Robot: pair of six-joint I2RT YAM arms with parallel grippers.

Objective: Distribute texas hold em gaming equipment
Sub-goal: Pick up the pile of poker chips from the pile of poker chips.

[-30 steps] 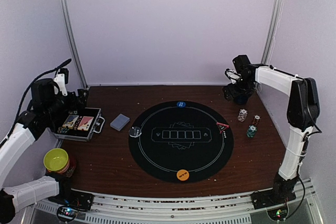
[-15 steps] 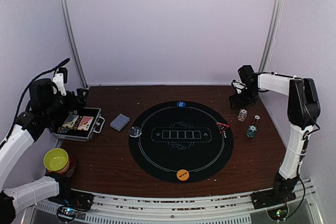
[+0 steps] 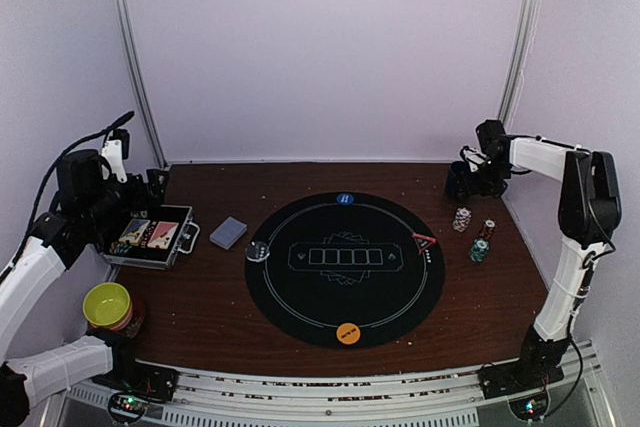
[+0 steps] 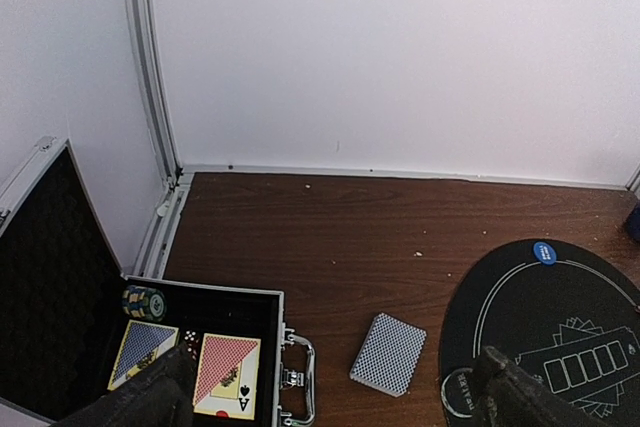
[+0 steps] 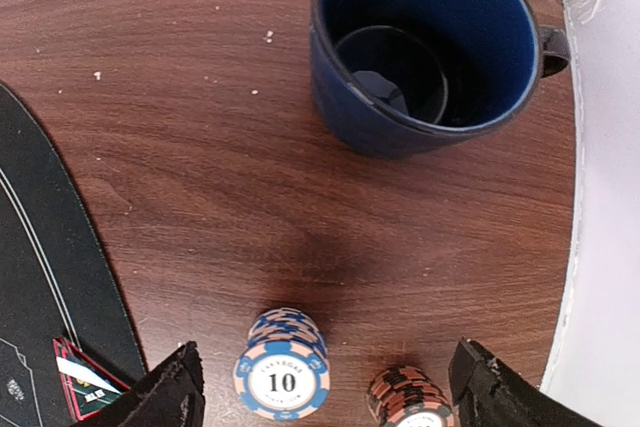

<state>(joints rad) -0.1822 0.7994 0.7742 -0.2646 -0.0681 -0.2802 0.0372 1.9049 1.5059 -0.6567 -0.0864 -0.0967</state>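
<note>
Overhead, little of the right gripper (image 3: 465,182) can be told apart from the dark shape beneath it at the table's (image 3: 210,297) far right corner. Its arm is stretched back along the right edge, the wrist bent down. From the right wrist, only two fingertips (image 5: 172,387) are shown, cut off by the lower edge and spread wide, with nothing gripped. The dark blue cup (image 5: 430,47) is seen upright beyond them; a dark round shape at its bottom cannot be identified. A blue-and-white chip stack (image 5: 283,375) marked 10 is framed between the fingertips, and an orange-brown chip stack (image 5: 408,399) just beside it is clipped by the frame edge. The red triangle marker (image 5: 85,372) is only partly shown, on the black round mat (image 5: 30,277). The left gripper (image 4: 330,402) is held above the open case (image 4: 50,267), fingers released and empty, the arm bent at the table's left side. The loose card deck (image 4: 388,354) is laid face down between case and mat. A green chip stack (image 4: 144,301) and two card packs (image 4: 226,375) are seen in the case, one pack partly covered by a fingertip.
</note>
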